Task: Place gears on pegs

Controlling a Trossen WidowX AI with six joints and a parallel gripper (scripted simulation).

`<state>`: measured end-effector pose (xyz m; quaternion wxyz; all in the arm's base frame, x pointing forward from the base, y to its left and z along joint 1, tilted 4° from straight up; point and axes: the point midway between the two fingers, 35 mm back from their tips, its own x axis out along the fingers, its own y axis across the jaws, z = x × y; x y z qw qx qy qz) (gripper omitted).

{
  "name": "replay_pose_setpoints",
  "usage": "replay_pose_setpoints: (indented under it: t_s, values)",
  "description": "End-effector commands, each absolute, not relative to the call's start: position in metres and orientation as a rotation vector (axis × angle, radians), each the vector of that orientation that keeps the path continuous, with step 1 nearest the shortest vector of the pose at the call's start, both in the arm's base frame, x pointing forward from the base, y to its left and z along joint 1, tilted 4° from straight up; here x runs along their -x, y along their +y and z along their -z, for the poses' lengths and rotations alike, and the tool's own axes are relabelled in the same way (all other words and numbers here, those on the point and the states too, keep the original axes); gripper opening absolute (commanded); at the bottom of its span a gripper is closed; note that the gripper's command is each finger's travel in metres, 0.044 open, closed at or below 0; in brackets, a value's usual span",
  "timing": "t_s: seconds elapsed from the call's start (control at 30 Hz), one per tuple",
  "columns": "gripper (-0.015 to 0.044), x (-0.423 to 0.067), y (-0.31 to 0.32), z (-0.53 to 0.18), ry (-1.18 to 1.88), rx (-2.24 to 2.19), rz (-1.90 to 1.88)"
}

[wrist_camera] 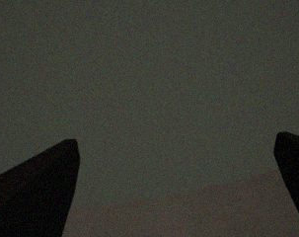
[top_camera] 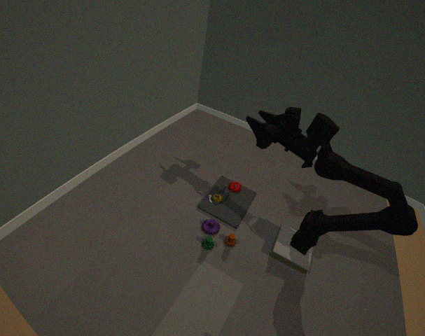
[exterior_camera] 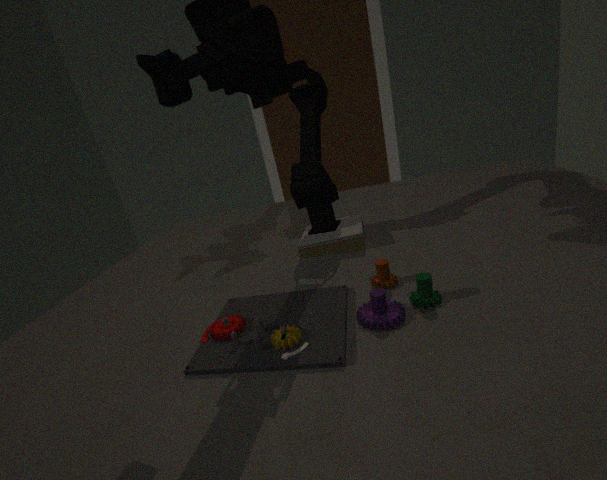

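Note:
The grey board (top_camera: 237,215) (exterior_camera: 326,330) carries the red gear (top_camera: 232,188) (exterior_camera: 221,331) and the yellow gear (top_camera: 217,200) (exterior_camera: 291,340) with a black stripe. Small pegs stand between and around them, dim in shadow and hard to count. A purple gear (top_camera: 210,227) (exterior_camera: 380,316), a green gear (top_camera: 208,243) (exterior_camera: 425,297) and an orange gear (top_camera: 230,240) (exterior_camera: 384,280) stand upright off the board, knobs up. My gripper (top_camera: 253,114) (wrist_camera: 181,148) is open and empty, high above the table; only wall and floor show between its fingers in the wrist view.
A red arrow (exterior_camera: 205,333) lies beside the red gear, a white arrow (top_camera: 210,199) (exterior_camera: 296,351) beside the yellow one. The arm's base stands on a pale block (top_camera: 283,236) (exterior_camera: 351,232), near the orange gear's side of the board. The arm's shadow crosses the board.

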<state>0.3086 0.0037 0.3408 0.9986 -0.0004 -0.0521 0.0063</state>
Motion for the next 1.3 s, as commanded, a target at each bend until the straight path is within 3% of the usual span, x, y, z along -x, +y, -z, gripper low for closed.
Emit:
replay_pose_setpoints:
  t_s: [0.0, 0.23, 0.4, 0.83, 1.27]
  values:
    - [0.0426, -0.310, 0.005, -0.339, -0.093, 0.000, -0.017]
    - [0.0440, -0.354, 0.068, -0.265, 0.339, 0.002, -0.178]
    - [0.0440, -0.356, 0.124, -0.201, 0.667, 0.093, -0.310]
    - [0.0440, -0.267, 0.217, -0.066, 1.496, 0.463, -0.427]
    - [0.0440, -0.259, 0.215, -0.047, 1.540, 0.495, -0.424]
